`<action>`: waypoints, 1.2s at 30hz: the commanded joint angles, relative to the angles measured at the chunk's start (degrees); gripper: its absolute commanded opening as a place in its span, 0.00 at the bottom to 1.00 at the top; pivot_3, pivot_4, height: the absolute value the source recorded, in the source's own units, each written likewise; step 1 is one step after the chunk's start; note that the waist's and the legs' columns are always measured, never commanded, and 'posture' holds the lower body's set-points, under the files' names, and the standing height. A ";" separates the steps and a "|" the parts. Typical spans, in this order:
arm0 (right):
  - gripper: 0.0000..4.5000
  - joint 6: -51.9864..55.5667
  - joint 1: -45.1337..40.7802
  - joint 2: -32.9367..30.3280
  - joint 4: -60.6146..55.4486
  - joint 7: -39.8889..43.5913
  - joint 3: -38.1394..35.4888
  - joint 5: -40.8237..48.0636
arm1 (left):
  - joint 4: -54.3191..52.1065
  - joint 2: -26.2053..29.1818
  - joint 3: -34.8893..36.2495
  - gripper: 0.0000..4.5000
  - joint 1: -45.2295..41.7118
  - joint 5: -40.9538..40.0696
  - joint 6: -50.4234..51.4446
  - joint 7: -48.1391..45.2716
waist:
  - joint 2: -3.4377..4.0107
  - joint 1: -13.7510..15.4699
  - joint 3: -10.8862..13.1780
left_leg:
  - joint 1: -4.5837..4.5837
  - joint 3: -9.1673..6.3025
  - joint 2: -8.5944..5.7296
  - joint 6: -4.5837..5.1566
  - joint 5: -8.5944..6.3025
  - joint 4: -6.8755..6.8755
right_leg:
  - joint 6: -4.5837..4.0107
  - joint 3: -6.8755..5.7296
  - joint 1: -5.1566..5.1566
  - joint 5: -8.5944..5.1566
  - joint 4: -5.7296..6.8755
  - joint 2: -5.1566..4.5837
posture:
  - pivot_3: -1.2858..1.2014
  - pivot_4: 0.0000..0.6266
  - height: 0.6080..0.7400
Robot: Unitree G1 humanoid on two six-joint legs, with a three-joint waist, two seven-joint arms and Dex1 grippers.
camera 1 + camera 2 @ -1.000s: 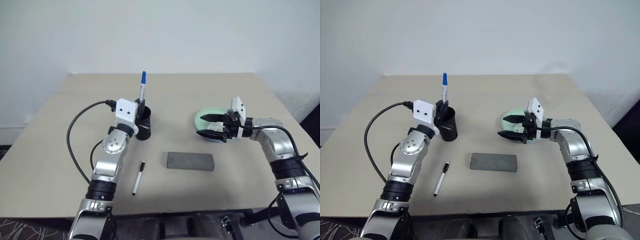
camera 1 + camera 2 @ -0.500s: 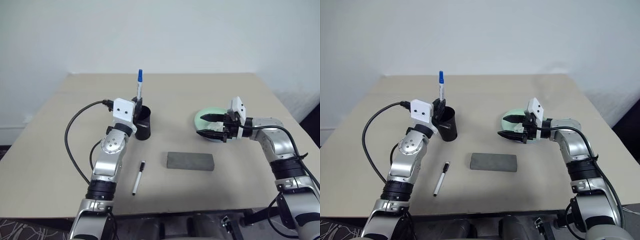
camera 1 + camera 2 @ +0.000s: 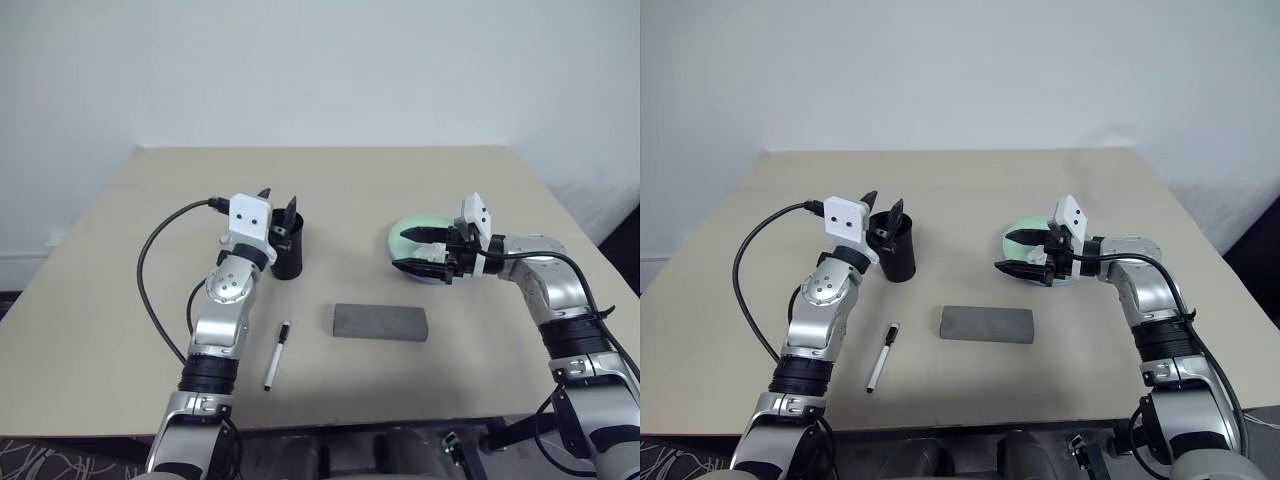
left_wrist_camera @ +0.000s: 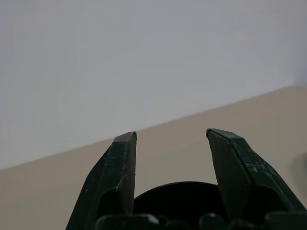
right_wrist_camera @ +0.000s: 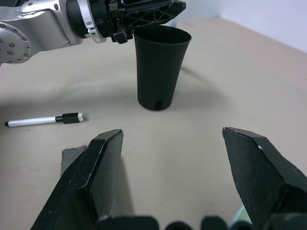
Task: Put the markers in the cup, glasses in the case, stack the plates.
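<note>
Taking the grey case (image 3: pixel 380 322) near the middle of the beige counter (image 3: pixel 120 300) as the landmark, the left hand (image 3: pixel 279 202) stood well to the case's left and farther back, poised right at the rim of the black cup (image 3: pixel 287 248). Its two black fingers (image 4: pixel 117 177) were parted with nothing between them, the cup's dark mouth just below them. The cup stood upright, plain, with no label or print to be read; whether a marker lay inside it could not be told. One marker (image 3: pixel 277 355), white-bodied with a black cap, lay flat on the counter just left of the case, nearer the front edge, touching neither case nor cup. It carried no legible writing. The case itself lay flat and closed, its matte top unmarked. To the right of the case and a little farther back sat the mint green plate (image 3: pixel 412 235). The right hand (image 3: pixel 402 251) hovered beside it, pointing toward the cup, its fingers (image 5: pixel 100 177) spread wide and empty.
</note>
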 commanded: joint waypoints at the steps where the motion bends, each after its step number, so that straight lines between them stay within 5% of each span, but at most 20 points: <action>1: 0.80 -0.98 -1.01 -0.06 -1.33 -0.37 -1.83 0.65 | -0.94 -0.16 0.81 0.54 -1.90 -0.04 -1.06 -0.27 | 0.00 0.01 0.00 | 0.00 0.00 0.00 0.00 0.00 0.01 | 0.00 0.00 0.00 0.00 0.00 0.01 | 0.52 0.00 1.00; 12: 0.80 -0.94 -0.61 -0.10 -1.81 -0.54 -1.79 0.84 | -2.65 0.26 1.57 0.54 -2.25 -0.54 -0.34 -0.98 | 0.00 0.01 0.00 | 0.00 0.00 0.00 0.01 0.00 0.04 | 0.02 0.00 0.01 0.03 0.00 0.02 | 0.52 0.00 1.00; 19: 0.80 -0.94 -0.51 -0.46 -2.04 -0.49 -2.04 0.92 | -9.56 5.78 4.86 0.54 -1.16 -7.04 5.61 -8.51 | 0.00 -0.06 0.00 | 0.00 0.01 0.01 0.00 0.00 0.04 | 0.02 0.00 -0.01 0.04 0.01 0.04 | 0.52 0.00 1.00; 26: 0.80 -0.94 -0.67 -0.70 -1.66 -0.04 -1.98 0.81 | -28.21 16.22 11.72 0.54 3.15 -23.01 28.30 -14.60 | 0.01 -0.09 0.00 | -0.01 0.01 0.03 0.02 -0.01 0.03 | 0.03 0.01 -0.03 0.03 0.01 0.04 | 0.52 0.00 1.00; 36: 0.80 -1.10 -2.32 -0.38 1.11 2.22 -0.97 0.11 | -49.41 21.99 17.69 0.54 5.27 -39.97 67.53 2.06 | 0.01 -0.08 0.01 | 0.07 -0.08 0.04 -0.15 -0.09 0.23 | 0.28 -0.07 0.16 -0.11 0.04 0.08 | 0.52 0.00 1.00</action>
